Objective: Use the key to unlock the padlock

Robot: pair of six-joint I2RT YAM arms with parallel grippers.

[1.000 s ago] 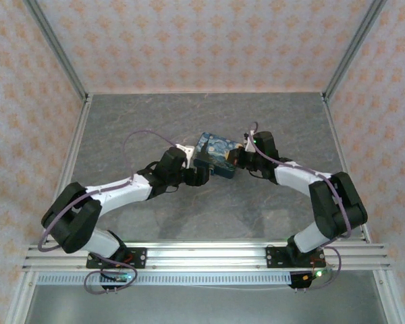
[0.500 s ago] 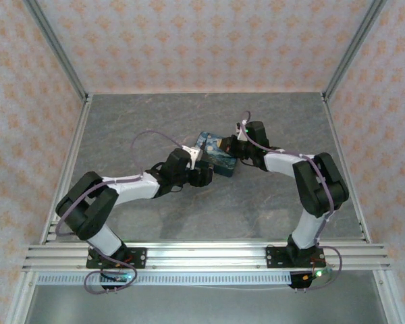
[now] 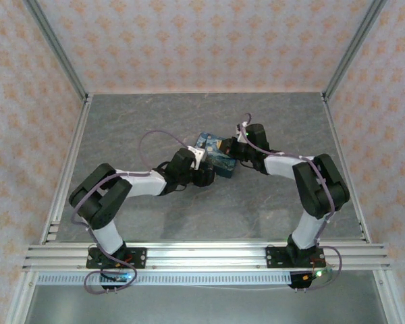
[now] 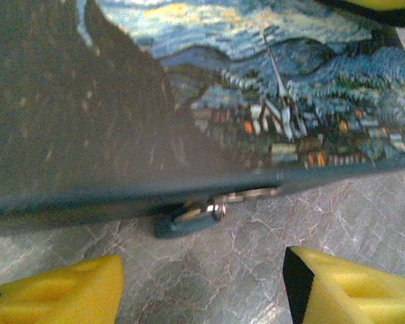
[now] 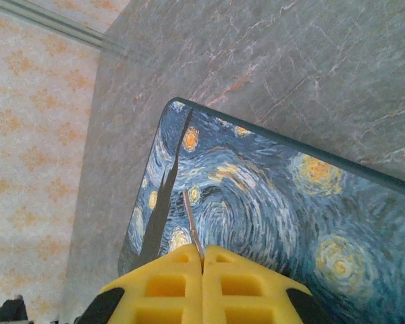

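- On the near side of the box (image 4: 270, 101), the left tool (image 4: 202, 291) sits low over the surface (image 4: 256, 253). Its yellow fingers (image 4: 61, 291) are spread wide and grip nothing.
- Straight ahead of it, the padlock (image 4: 189, 219) lies tucked against the box's near bottom edge. Its long axis runs along that edge, with the silvery bit at the end nearer the box's middle.
- Over the box's lid, the right tool (image 5: 202, 260) is pressed together on a thin silvery blade, probably the key (image 5: 191, 223), which points across the lid.
- As I judge it, the left arm is much nearer the padlock. The key is held above the box's lid and must come over to the near edge.
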